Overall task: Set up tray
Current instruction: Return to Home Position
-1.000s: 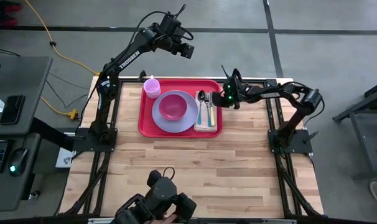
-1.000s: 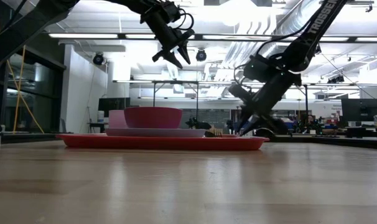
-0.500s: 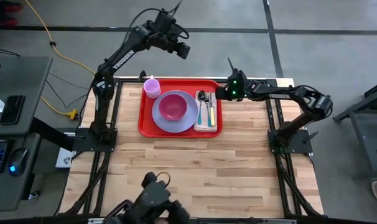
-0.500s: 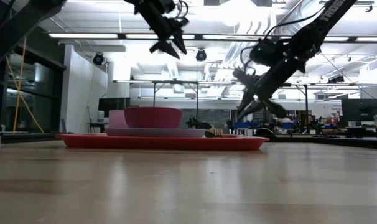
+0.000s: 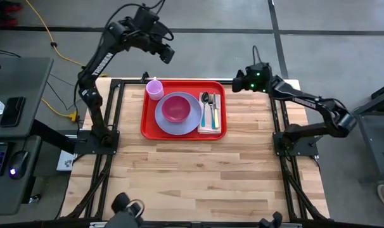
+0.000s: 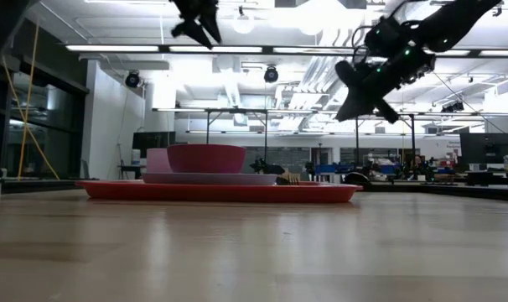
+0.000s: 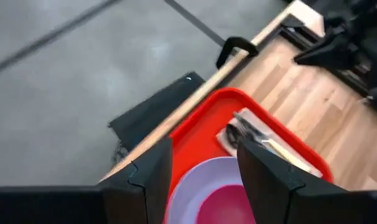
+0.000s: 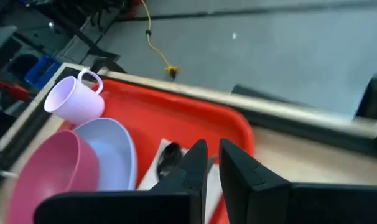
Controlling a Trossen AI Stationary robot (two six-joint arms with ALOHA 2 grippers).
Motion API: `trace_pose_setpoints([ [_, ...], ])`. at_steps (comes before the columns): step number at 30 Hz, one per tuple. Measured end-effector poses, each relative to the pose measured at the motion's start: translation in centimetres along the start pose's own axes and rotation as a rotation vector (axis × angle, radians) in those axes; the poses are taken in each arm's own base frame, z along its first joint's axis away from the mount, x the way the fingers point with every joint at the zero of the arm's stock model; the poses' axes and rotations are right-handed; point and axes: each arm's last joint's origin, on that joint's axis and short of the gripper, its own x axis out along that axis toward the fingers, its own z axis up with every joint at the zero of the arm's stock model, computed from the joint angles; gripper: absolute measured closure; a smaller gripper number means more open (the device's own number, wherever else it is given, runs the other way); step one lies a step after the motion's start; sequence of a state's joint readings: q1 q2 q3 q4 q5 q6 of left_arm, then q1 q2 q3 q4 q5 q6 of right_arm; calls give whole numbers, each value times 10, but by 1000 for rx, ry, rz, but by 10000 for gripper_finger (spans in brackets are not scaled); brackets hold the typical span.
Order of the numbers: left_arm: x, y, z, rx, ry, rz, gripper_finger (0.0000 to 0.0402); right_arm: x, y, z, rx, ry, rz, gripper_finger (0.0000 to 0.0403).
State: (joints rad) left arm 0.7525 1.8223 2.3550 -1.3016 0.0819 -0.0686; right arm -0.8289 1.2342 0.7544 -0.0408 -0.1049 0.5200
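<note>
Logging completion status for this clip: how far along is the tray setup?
Done, apparently: the tray holds the plate with the bowl on it, the mug, and the cutlery on the napkin. In hand: nothing; the left gripper and right gripper hang raised off the tray. Remaining: seemingly only parking the arms.

Red tray (image 5: pixel 187 88) at the table's (image 5: pixel 198 177) far edge: lavender mug (image 5: pixel 154 89) in its far-left corner, pink bowl (image 5: pixel 174 107) on the lavender plate (image 5: pixel 192 120), cutlery (image 5: pixel 206 106) on the cream napkin (image 5: pixel 210 128). Left gripper (image 5: pixel 166 54) showing past that edge; right gripper (image 5: pixel 237 82) off the tray's far-right corner.
</note>
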Motion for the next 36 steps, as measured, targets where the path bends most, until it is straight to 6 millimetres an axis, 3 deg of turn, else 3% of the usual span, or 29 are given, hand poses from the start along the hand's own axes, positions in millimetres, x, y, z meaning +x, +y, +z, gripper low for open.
trace_pose_setpoints([
  [6, -32, -2, -7, 22, -21, 7, 190, -26, -2, 15, -133, -105, 1, 378],
  [16, -81, -5, -21, 65, -81, -12, 190, -76, -12, 29, -52, -234, -28, 382],
  [22, -105, -8, -30, 110, -121, -44, 190, -103, -15, 27, -110, -235, 4, 382],
  [31, -105, -8, -64, 123, -167, -131, 190, -137, -13, 22, -230, -274, 64, 383],
  [36, -98, -6, -104, 82, -255, -169, 190, -148, -17, 15, -228, -258, 25, 383],
])
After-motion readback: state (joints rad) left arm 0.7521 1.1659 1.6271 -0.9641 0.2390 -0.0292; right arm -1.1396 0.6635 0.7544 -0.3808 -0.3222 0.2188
